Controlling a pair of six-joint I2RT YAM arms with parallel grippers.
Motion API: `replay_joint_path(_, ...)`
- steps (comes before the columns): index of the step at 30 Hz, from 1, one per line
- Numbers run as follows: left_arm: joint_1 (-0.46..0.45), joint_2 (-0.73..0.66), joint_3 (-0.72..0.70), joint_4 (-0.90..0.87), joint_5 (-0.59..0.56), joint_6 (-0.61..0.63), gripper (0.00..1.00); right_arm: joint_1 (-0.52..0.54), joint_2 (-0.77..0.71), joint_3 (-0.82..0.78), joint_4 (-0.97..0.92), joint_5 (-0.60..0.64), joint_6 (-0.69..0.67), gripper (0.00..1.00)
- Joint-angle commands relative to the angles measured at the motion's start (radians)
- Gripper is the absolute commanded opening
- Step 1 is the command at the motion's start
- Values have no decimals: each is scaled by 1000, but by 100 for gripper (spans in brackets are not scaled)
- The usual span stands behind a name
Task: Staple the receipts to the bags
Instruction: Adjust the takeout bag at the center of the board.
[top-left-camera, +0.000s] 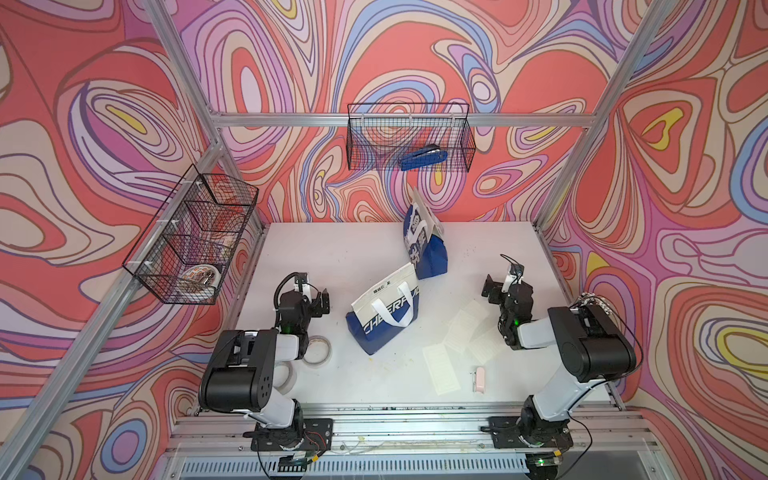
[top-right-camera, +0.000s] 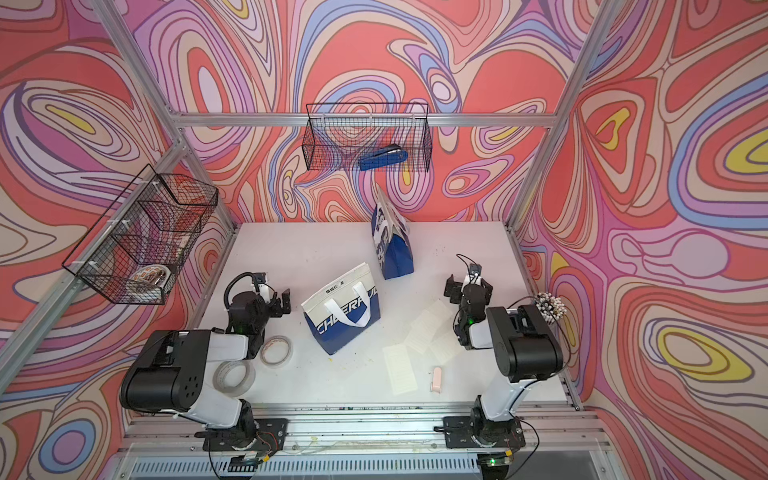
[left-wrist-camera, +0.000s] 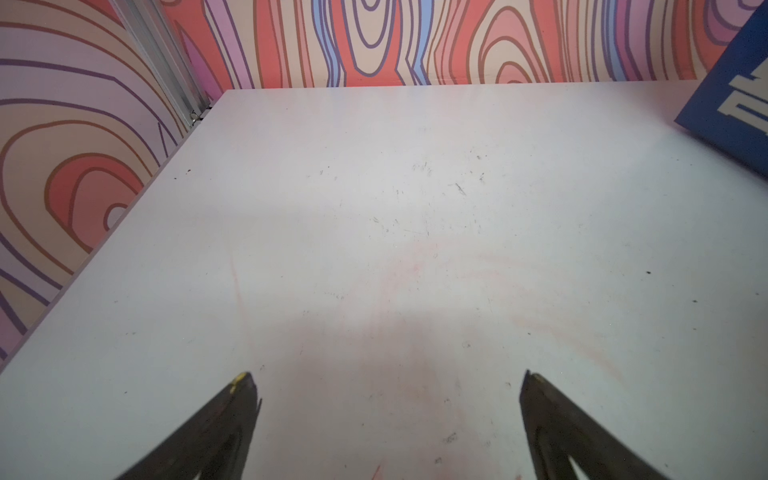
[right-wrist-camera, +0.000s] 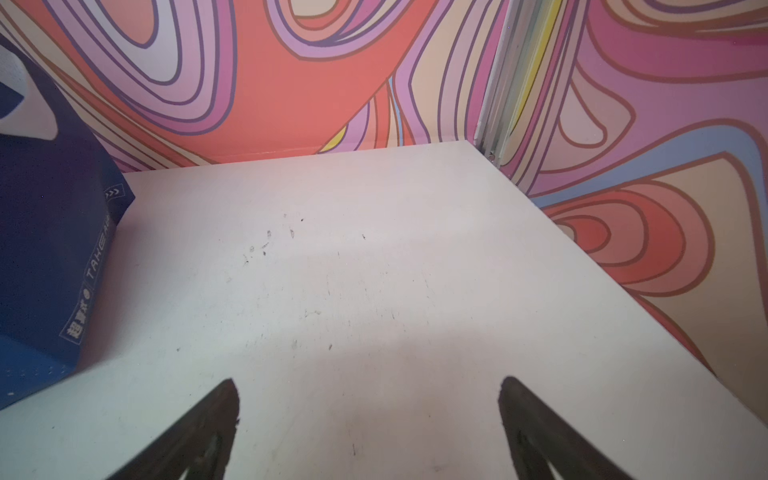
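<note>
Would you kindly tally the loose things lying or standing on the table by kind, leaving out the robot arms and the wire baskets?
Bags: 2
Receipts: 4
Tape rolls: 2
Pink stapler: 1
Total: 9

The table (top-left-camera: 365, 257) is showing a matt white top, scuffed and faintly stained. The CHEER bag (top-left-camera: 368, 334) and the far bag (top-left-camera: 431, 255) are looking like smooth matt paper, the receipts (top-left-camera: 441, 370) thin paper. The back basket (top-left-camera: 409, 137) is showing black metal wire, the frame rail (top-left-camera: 291, 120) brushed aluminium.
</note>
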Motion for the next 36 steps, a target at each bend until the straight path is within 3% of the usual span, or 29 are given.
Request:
replay_joint_path(1,6,-2,17,1,24,-15,100,-5,-10,-2,-1,13,8,99)
replay_joint_path(24,5,-2,15,3,21,-17,100,-5,-12,-4,1,-3,7,98)
replay_joint_path(28,4,-53,-13,28,13,-16,100,-5,-89,-37,1,21,12,99)
replay_joint_path(30,1,-188,-10,-120,-20,-31,100,-5,-193,-26,-107,3,0,99)
replay_joint_path(32,1,-355,89,-467,-110,-118,100,-5,-314,-18,-182,-23,1,99)
replay_joint_path(33,0,-407,124,-551,-106,-119,100,-5,-367,-16,-196,-60,-10,98)
replay_joint_path(36,0,-543,234,-740,-40,-165,100,-5,-489,73,-369,-306,-25,97)
